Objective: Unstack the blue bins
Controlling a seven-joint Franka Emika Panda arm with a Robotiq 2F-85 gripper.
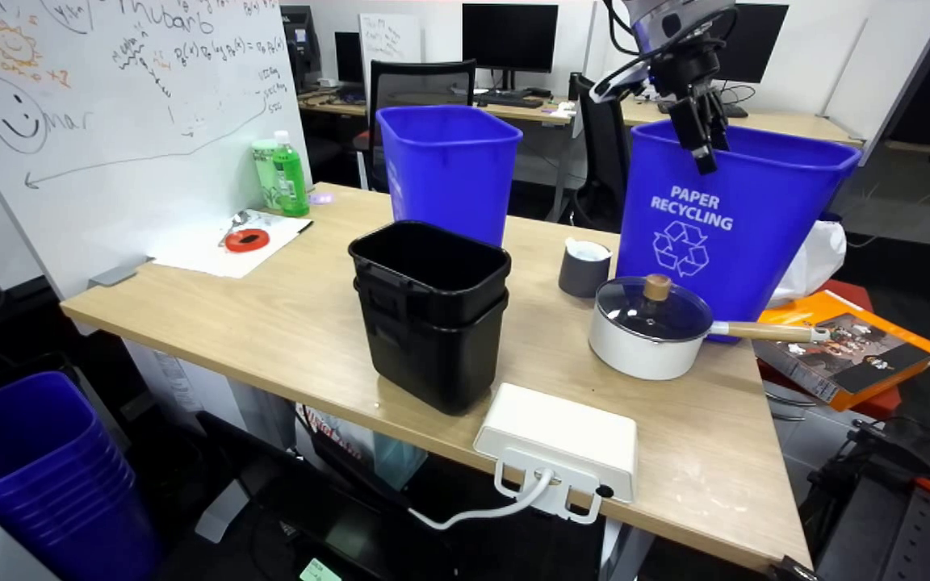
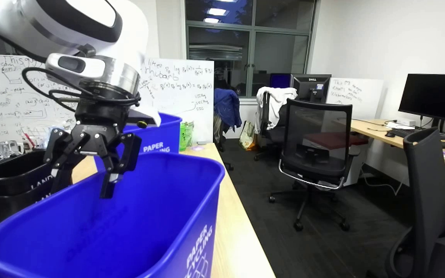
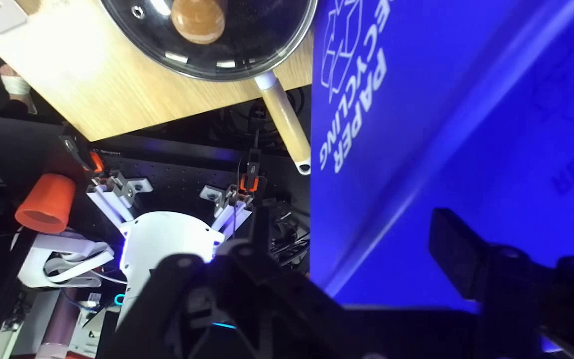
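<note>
Nested blue containers [image 1: 61,488]: lower left in an exterior view, below the tabletop [image 1: 295,323].
Left blue bin [image 1: 455,181]: upper centre, upright on the tabletop.
Black bins [image 1: 433,331]: centre, one nested in the other.
Gripper [image 1: 712,155]: upper right, fingers spread wide, gripping nothing.
Right blue bin [image 1: 743,218]: right side, upright on the tabletop, apart from the left blue bin; rim between the fingers.

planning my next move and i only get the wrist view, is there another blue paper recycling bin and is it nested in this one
Observer: There is, not nested: in both exterior views a second blue paper recycling bin stands apart from the bin in your view.
Operator: ok, anything in front of it
Observer: Yes, in an exterior view two nested black bins stand in front and hide its lower part.
</note>
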